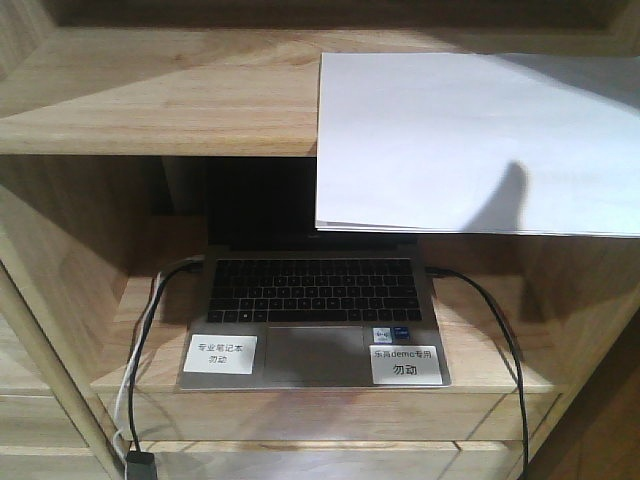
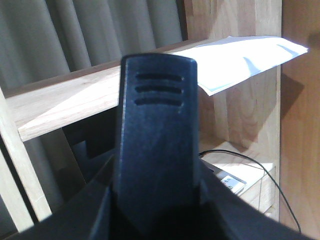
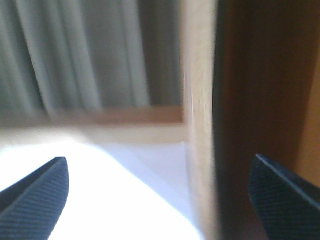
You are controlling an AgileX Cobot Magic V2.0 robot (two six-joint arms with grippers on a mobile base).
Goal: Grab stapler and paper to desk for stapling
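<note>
The paper [image 1: 470, 140] is a white sheet on the upper shelf, at the right, its front edge hanging over the shelf lip. It also shows in the left wrist view as the paper [image 2: 245, 62]. My left gripper [image 2: 155, 205] is shut on the stapler [image 2: 157, 125], a black body with three grooves near its top that stands upright between the jaws. My right gripper [image 3: 160, 195] is open, its two fingertips [image 3: 40, 200] wide apart just over the bright paper [image 3: 125, 200], beside a wooden upright. The desk is out of view.
An open laptop [image 1: 315, 310] with white stickers sits on the lower shelf, with cables [image 1: 500, 330] on both sides. The wooden upper shelf [image 1: 150, 110] spans the view. A wooden upright [image 3: 200, 125] stands close to my right gripper. Grey curtains [image 2: 100, 25] hang behind.
</note>
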